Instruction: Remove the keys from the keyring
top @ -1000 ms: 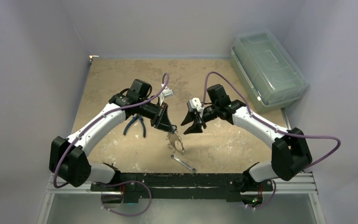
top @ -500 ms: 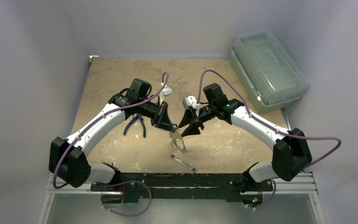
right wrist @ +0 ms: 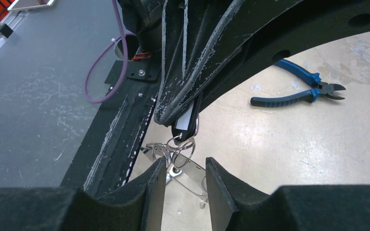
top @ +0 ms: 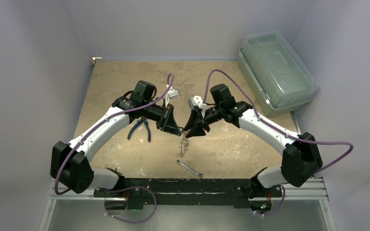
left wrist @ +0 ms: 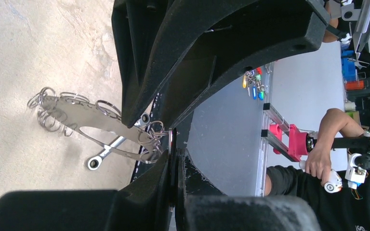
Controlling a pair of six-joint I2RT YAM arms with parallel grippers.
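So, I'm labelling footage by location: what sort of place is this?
Probably a robotics lab's test cell: left arm and right arm bolted to a rail at a table boxed in by plain walls, pliers and a wrench lying about, and a person at another rig behind.

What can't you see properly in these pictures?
Top view: the keys are too small to count.
Left wrist view: the keyring hides part of the wrench, and the left gripper covers its own grip spot.
Right wrist view: the right gripper hides part of the keyring.
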